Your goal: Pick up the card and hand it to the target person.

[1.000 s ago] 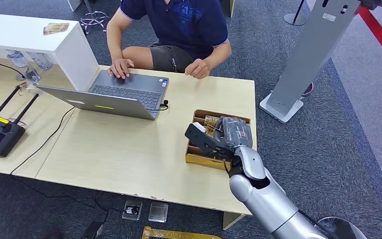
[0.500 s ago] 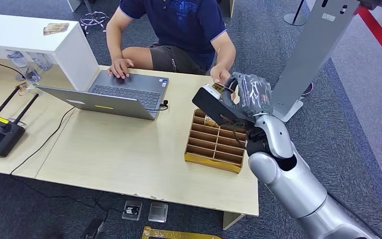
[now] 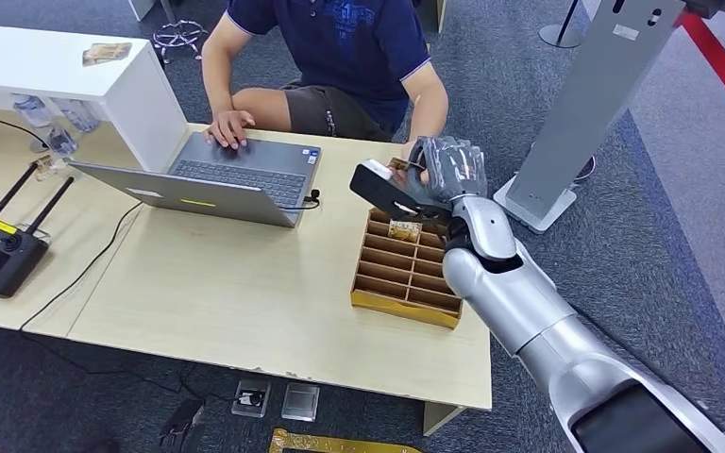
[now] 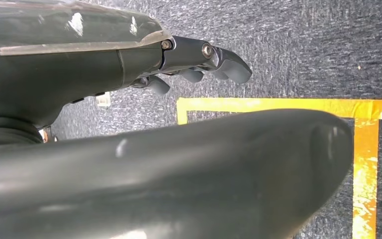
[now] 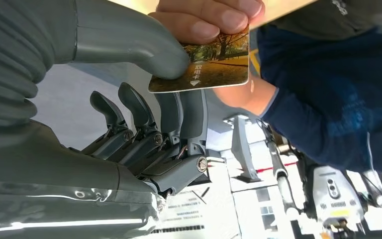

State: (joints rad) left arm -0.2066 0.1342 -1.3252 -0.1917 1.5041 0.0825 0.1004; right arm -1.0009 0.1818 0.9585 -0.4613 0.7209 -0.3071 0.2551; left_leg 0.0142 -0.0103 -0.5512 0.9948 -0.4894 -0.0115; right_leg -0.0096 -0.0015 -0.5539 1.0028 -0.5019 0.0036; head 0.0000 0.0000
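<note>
One wooden table point(image 3: 245, 283), grey carpet point(image 3: 623, 236) around.

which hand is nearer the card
Right. The right hand pinches the card while a person's fingers grip it too; the left hand hangs over the floor.

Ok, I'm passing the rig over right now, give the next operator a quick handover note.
Right hand: raised past the divided box, pinching the card under its thumb.
Left hand: holds nothing, hanging over the carpet.
The person's hand already grips the card's other end.
Done: card picked up and presented.
Left: release the card once the person has it, then pull the arm back.
</note>
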